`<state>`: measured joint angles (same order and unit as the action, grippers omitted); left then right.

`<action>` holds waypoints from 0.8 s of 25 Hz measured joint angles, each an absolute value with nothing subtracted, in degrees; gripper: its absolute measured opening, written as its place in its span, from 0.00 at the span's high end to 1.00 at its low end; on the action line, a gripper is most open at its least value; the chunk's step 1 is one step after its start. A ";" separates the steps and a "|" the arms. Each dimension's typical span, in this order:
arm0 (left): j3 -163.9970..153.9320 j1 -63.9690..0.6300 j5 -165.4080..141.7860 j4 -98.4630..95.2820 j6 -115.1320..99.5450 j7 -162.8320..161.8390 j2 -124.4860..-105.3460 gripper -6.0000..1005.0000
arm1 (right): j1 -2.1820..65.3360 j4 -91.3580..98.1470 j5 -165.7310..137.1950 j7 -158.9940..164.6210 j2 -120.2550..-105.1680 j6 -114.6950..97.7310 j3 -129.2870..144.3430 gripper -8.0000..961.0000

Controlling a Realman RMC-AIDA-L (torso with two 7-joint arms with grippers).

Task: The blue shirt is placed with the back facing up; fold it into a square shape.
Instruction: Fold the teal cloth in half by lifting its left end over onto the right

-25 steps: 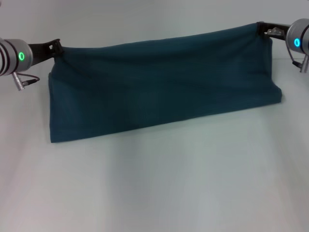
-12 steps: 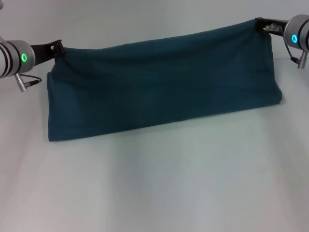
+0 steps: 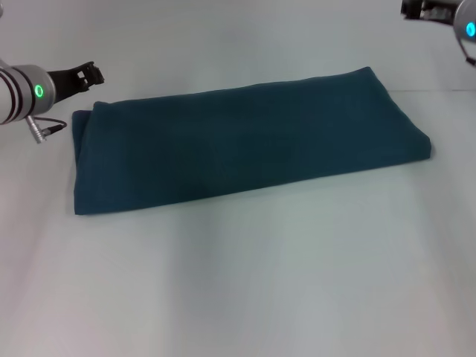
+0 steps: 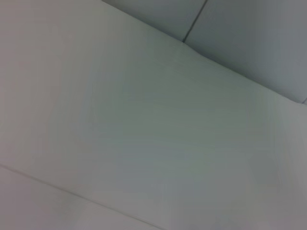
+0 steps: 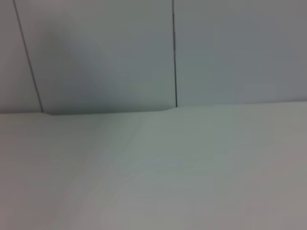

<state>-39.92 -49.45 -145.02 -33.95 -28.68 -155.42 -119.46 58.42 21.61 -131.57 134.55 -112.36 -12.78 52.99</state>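
**On the table, the shirt lies as a long band, both grippers clear of it**

On the white table the blue shirt lies flat as a long folded strip, plain side up, with no lettering showing. Its long edges look doubled over and its right end slants. It is roughly a rectangle, much longer than it is deep, so by my reading the lengthwise fold is done and the crosswise fold that would make a square is not yet made.

The next move, as I judge it, calls for one short end to be gripped at both of its corners and carried over onto the other end, with the layers kept aligned so the soft cloth does not bunch or skew.

The left gripper hangs just off the shirt's far left corner, above and apart from the cloth, holding nothing. Its dark fingers seem to stand slightly apart, though I cannot tell for certain. The right gripper is well beyond the shirt's far right corner, raised and empty. Whether it is parted or closed cannot be made out. The wrist views show only bare table and wall.
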 joint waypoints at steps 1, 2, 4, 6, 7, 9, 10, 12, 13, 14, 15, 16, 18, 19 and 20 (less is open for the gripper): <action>-39.92 -49.41 -145.02 -34.00 -28.61 -155.51 -119.50 0.81 | 58.44 21.68 -131.54 134.72 -112.08 -13.18 52.94 0.81; -39.88 -49.30 -145.02 -34.13 -28.57 -155.71 -119.52 0.77 | 58.30 22.13 -131.44 134.90 -111.81 -14.16 52.81 0.79; -39.13 -48.78 -145.01 -34.63 -28.58 -156.13 -119.55 0.69 | 57.55 23.17 -131.14 135.20 -111.44 -17.24 52.10 0.76; -38.17 -47.71 -144.50 -35.90 -29.15 -156.43 -119.71 0.63 | 56.12 24.69 -130.73 135.32 -111.27 -21.53 50.40 0.69; -38.01 -47.00 -143.85 -36.79 -29.72 -156.41 -119.90 0.60 | 55.01 26.17 -130.23 135.35 -111.34 -24.56 49.22 0.63; -38.29 -44.84 -140.67 -39.96 -32.19 -155.67 -120.49 0.55 | 51.81 30.17 -128.33 135.39 -111.78 -31.03 47.02 0.53; -38.48 -43.24 -137.74 -42.04 -34.36 -154.84 -120.84 0.52 | 49.53 32.91 -126.28 135.37 -112.10 -35.10 46.06 0.48; -38.54 -39.67 -130.65 -45.74 -40.34 -151.83 -121.35 0.46 | 42.42 39.23 -118.92 134.83 -112.95 -46.81 44.27 0.26; -38.40 -38.20 -127.10 -46.78 -43.31 -150.28 -121.48 0.45 | 42.42 39.23 -118.92 134.83 -112.95 -46.81 44.27 0.23; -38.26 -36.69 -123.54 -47.52 -46.49 -148.87 -121.48 0.45 | 39.46 40.71 -115.66 134.49 -113.10 -50.78 43.91 0.21; -38.06 -34.65 -119.39 -47.92 -50.12 -147.58 -121.38 0.45 | 37.37 41.42 -112.83 134.11 -113.03 -53.64 43.78 0.18; -37.79 -31.22 -112.82 -47.83 -55.67 -146.85 -120.97 0.45 | 32.92 41.48 -107.49 132.65 -112.64 -59.51 43.26 0.15; -37.56 -29.55 -109.98 -47.58 -58.33 -146.72 -120.79 0.45 | 31.41 40.76 -105.56 131.68 -112.41 -62.13 42.64 0.09; -36.88 -28.27 -107.90 -47.38 -61.11 -146.70 -120.73 0.44 | 29.84 39.93 -103.70 130.73 -112.14 -64.62 41.74 0.09; -36.10 -27.39 -106.76 -47.26 -63.14 -146.73 -120.72 0.44 | 28.51 39.05 -102.19 129.61 -112.03 -67.42 40.45 0.09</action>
